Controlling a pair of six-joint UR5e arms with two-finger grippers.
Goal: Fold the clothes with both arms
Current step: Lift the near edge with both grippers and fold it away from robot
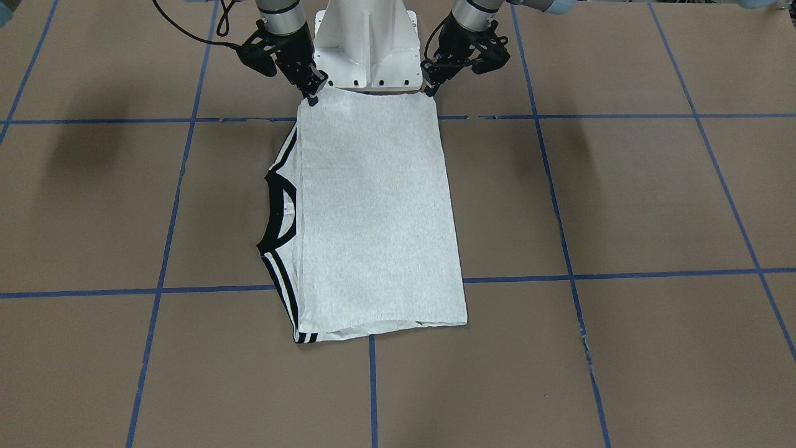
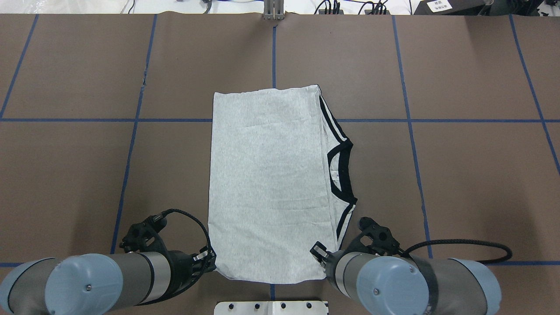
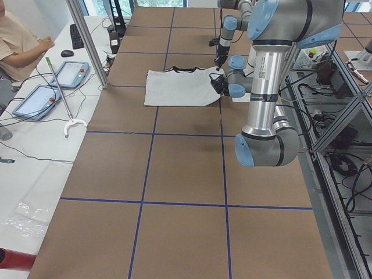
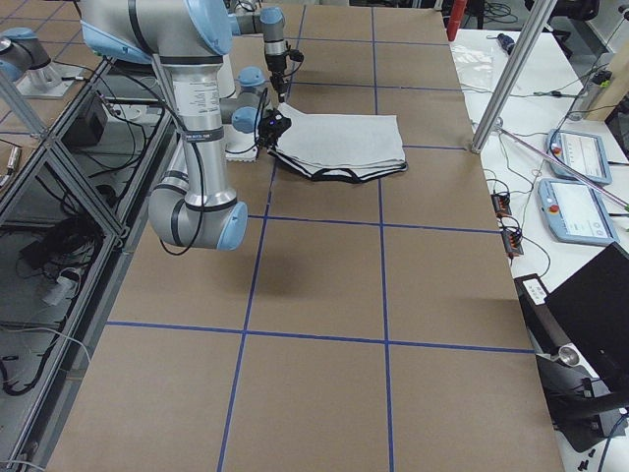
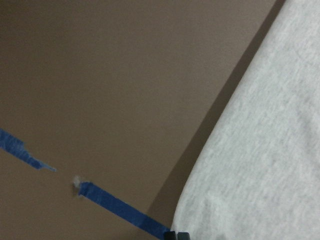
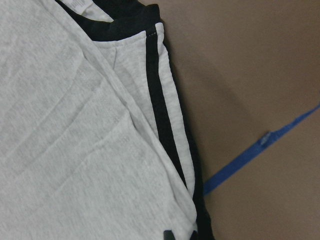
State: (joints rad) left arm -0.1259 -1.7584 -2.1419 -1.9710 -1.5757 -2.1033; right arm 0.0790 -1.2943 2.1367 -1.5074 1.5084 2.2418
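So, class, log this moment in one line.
T-shirt: part-folded, near edge lifted off table | left gripper: shut on near corner | right gripper: shut on near corner

Even overhead light, soft shadows, dim blurry wrist views

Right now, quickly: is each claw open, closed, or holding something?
Left claw: closed, pinching a corner of the T-shirt on the robot's side.
Right claw: closed, pinching the other corner on that side.
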